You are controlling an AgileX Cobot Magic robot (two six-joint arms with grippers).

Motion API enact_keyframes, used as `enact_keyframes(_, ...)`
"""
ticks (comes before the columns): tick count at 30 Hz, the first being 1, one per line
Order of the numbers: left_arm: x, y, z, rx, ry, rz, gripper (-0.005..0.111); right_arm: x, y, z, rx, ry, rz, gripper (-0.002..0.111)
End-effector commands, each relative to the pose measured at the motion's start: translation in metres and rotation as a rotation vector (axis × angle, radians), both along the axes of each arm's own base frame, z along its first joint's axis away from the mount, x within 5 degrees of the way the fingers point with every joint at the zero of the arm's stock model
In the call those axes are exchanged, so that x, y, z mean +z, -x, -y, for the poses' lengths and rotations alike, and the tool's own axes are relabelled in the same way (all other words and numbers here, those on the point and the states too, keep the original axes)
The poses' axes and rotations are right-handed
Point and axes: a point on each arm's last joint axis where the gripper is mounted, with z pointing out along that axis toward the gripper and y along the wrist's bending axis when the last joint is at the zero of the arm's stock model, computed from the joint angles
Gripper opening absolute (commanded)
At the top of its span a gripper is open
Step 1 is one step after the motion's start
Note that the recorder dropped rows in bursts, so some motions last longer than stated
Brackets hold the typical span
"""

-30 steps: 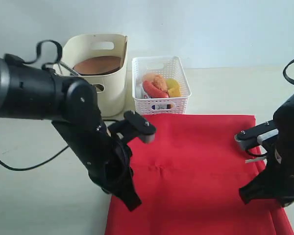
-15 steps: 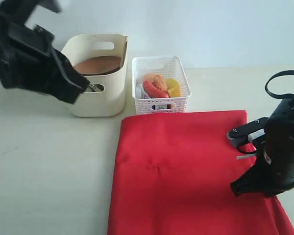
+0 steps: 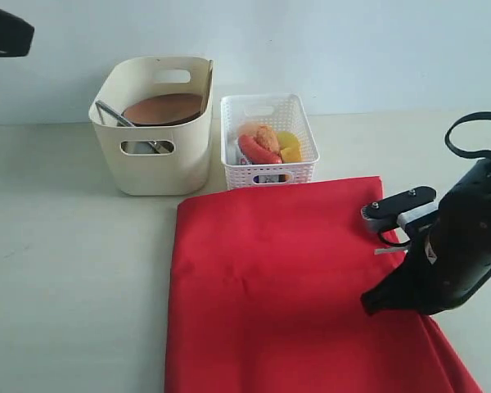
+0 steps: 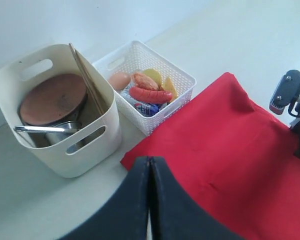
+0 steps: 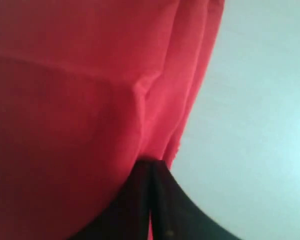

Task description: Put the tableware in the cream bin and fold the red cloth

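Left pincer: fingers pressed together, nothing between them, held high over the table; in the exterior view only a dark bit of the left arm shows at the corner. Ahead of and below this pincer sits the cream bin, with the red cloth closer in and off to one side. Inside the bin a round brown plate leans on the back wall, a pair of wooden chopsticks stands slanted against the rim, and a silver knife lies across the front; other pieces under it are too hidden to tell. The white basket stands just beside the bin and holds food, a red sausage among it. Right pincer: fingers closed, pinching the side edge of the red cloth, a sliver of red showing between them. The cloth bunches into soft folds running away from its fingertips. In the exterior view the right pincer is down at cloth level on the right side; the cloth spreads flat on the table away from it toward the left, its far edge just beside the basket, and the bin just behind its far left corner.
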Motion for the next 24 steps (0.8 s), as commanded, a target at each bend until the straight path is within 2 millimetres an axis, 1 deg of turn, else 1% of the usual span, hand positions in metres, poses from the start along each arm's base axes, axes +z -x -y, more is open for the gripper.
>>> enact_keyframes(1, 0.013, 0.018, -0.012, 0.022, 0.027, 0.058, 0.0, 0.019, 0.002, -0.001, -0.005, -0.037, 0.064, 0.0)
enact_keyframes(3, 0.02, 0.028, -0.018, 0.035, 0.038, 0.094, 0.0, 0.032, 0.003, 0.002, -0.009, -0.034, 0.103, 0.0)
enact_keyframes(5, 0.026, 0.038, -0.024, 0.048, 0.054, 0.119, 0.0, 0.046, 0.003, 0.006, -0.05, -0.035, 0.131, 0.0)
enact_keyframes(9, 0.035, 0.065, -0.036, 0.053, 0.064, 0.173, 0.0, 0.07, 0.0, 0.015, -0.121, -0.017, 0.123, 0.001)
enact_keyframes(12, 0.037, 0.085, -0.046, 0.073, 0.082, 0.211, 0.0, 0.081, 0.0, 0.016, -0.098, -0.046, 0.084, 0.009)
enact_keyframes(13, 0.036, 0.093, -0.05, 0.085, 0.09, 0.224, 0.0, 0.084, -0.001, 0.016, -0.092, -0.065, 0.074, 0.014)
enact_keyframes(18, 0.02, 0.129, -0.068, 0.129, 0.109, 0.272, 0.0, 0.085, -0.004, 0.022, -0.087, -0.195, 0.019, 0.034)
enact_keyframes(20, 0.008, 0.14, -0.075, 0.152, 0.106, 0.283, 0.0, 0.084, -0.004, 0.024, -0.067, -0.258, -0.016, 0.041)
enact_keyframes(24, -0.024, 0.149, -0.084, 0.216, 0.09, 0.267, 0.0, 0.079, -0.009, 0.027, -0.077, -0.392, -0.047, 0.06)
